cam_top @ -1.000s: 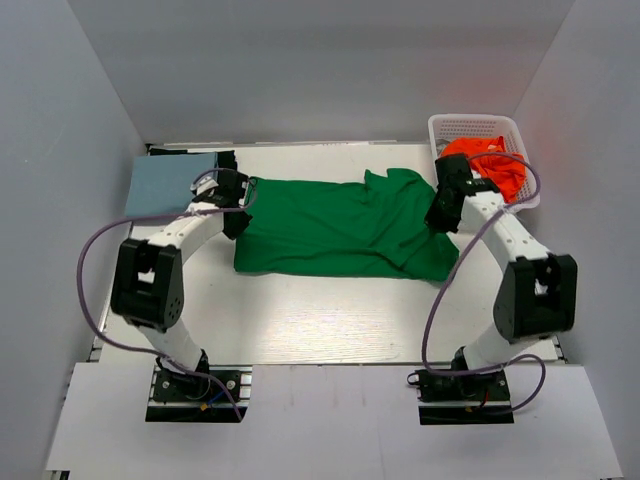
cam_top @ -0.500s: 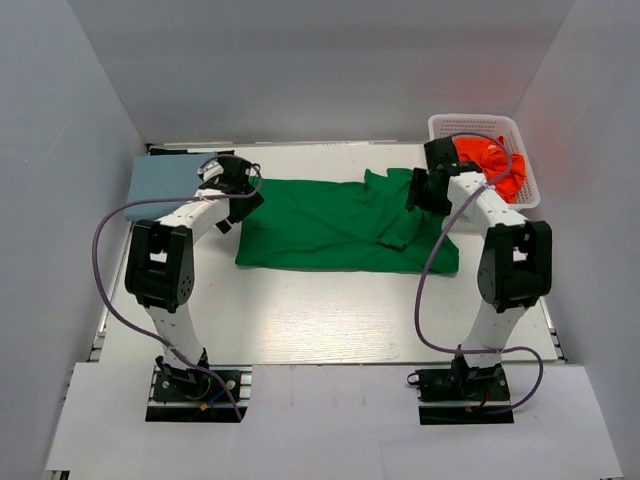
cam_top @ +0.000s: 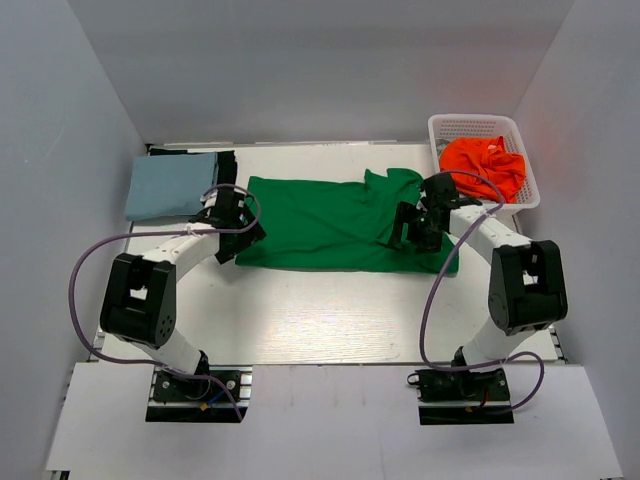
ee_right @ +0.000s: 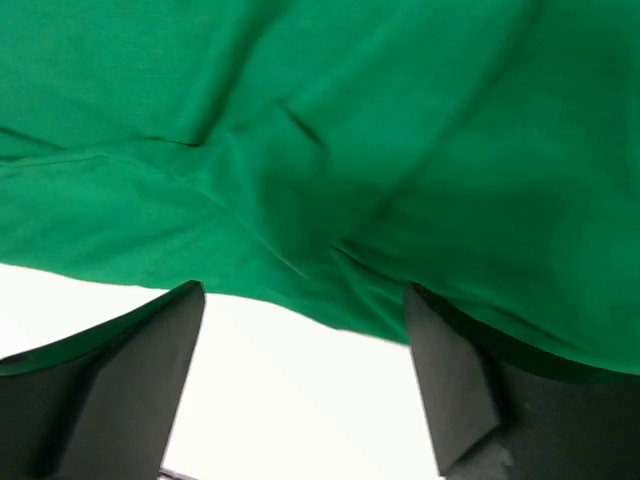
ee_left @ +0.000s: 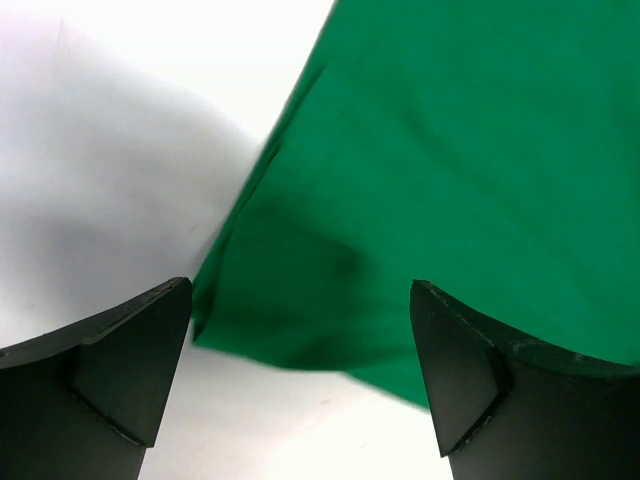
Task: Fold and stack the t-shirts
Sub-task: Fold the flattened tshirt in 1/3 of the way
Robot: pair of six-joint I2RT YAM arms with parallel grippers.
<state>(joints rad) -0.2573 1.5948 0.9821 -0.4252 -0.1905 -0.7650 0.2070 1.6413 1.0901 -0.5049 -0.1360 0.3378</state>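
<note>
The bright green t-shirt [cam_top: 330,220] lies flat across the middle of the table, with a sleeve bunched at its right end. My left gripper [cam_top: 238,232] hovers open over the shirt's near left corner [ee_left: 300,330]; nothing sits between its fingers [ee_left: 120,370]. My right gripper [cam_top: 405,228] is open over the shirt's near right edge [ee_right: 300,200], its fingers [ee_right: 460,390] straddling the hem without holding it. A folded pale blue t-shirt [cam_top: 170,187] lies at the back left with black cloth [cam_top: 227,160] showing beside it. An orange t-shirt [cam_top: 485,165] is crumpled in the basket.
The white mesh basket [cam_top: 478,121] stands at the back right corner. Grey walls close in the table on the left, back and right. Purple cables loop from both arms. Bare white tabletop [cam_top: 330,310] lies in front of the green shirt.
Both grippers have gone from shut to open and let go of the green shirt. Both swung to the back, then came forward to the shirt's near edge.
</note>
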